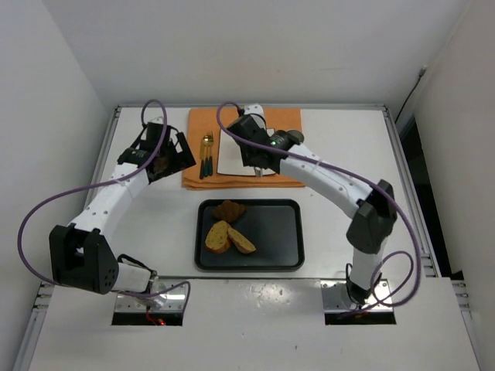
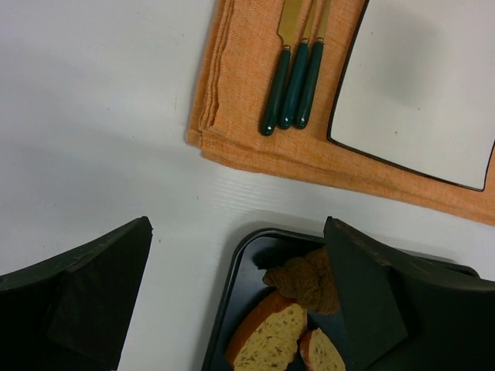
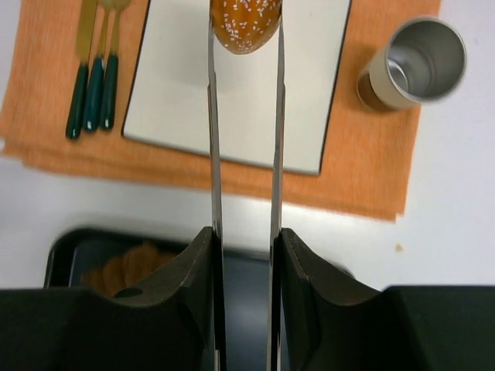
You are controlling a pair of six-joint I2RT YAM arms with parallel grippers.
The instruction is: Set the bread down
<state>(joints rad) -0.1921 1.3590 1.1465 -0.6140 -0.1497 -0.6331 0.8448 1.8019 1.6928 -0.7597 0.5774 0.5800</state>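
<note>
A golden-orange seeded roll [image 3: 245, 23] is pinched between the tips of two thin metal tong blades [image 3: 213, 139], above the white square plate [image 3: 240, 108]. My right gripper [image 3: 244, 239] is shut on those tongs and hangs over the plate [image 1: 232, 151]. The dark brown croissant [image 1: 229, 209] lies at the back left of the black tray [image 1: 271, 232]; the left wrist view shows it [image 2: 305, 280] too. My left gripper [image 2: 236, 301] is open and holds nothing, above the table beside the tray's left corner [image 2: 232, 286].
Two toasted slices [image 1: 219, 236] lie in the tray in front of the croissant. The plate rests on an orange placemat [image 1: 203, 179] with green-handled cutlery [image 1: 206, 154] to its left. A metal cup [image 3: 414, 62] stands on the mat to its right.
</note>
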